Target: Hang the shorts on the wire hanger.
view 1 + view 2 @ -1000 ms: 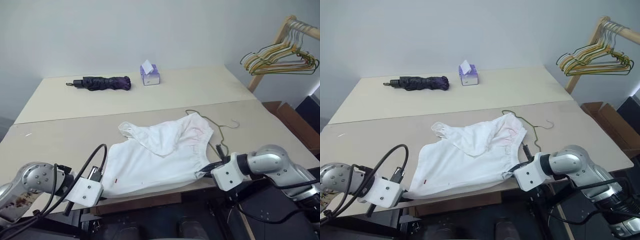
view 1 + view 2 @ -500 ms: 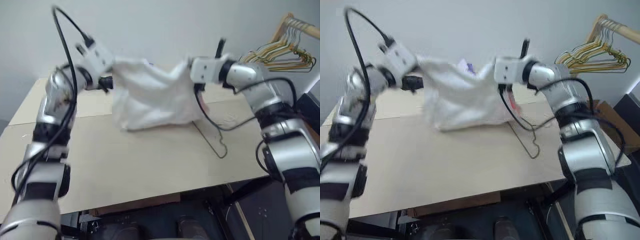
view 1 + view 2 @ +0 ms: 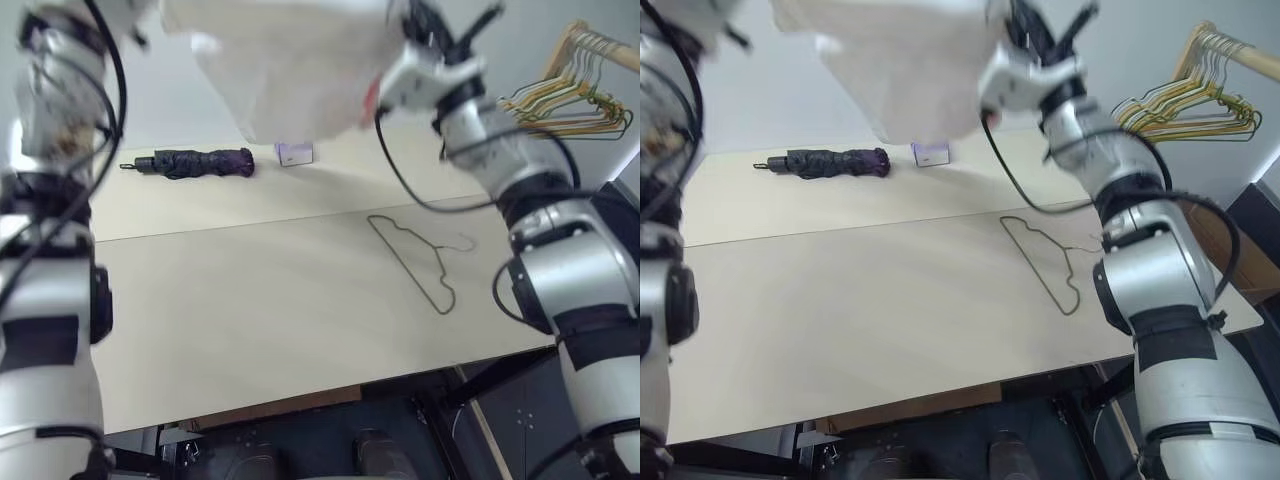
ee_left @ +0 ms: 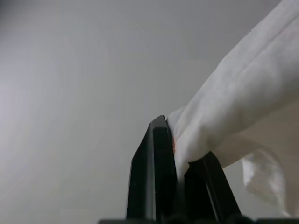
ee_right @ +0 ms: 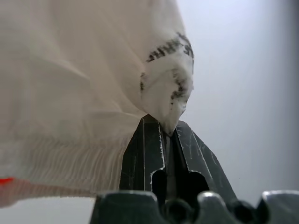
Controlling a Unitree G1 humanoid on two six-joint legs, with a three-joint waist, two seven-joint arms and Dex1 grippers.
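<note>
The shorts (image 3: 290, 65) are held aloft above the table (image 3: 250, 310), stretched between both arms; the left gripper (image 4: 175, 149) is clamped on one edge; the right gripper (image 5: 166, 133) is clamped on the opposite, printed edge; the wire hanger (image 3: 420, 262) lies flat on the table, apart from the cloth.

Count: one shorts (image 3: 290, 60), one wire hanger (image 3: 415, 262) on the table (image 3: 250, 310), one folded umbrella (image 3: 195, 162), one tissue box (image 3: 294, 153), several hangers (image 3: 570, 105) on a rack
</note>
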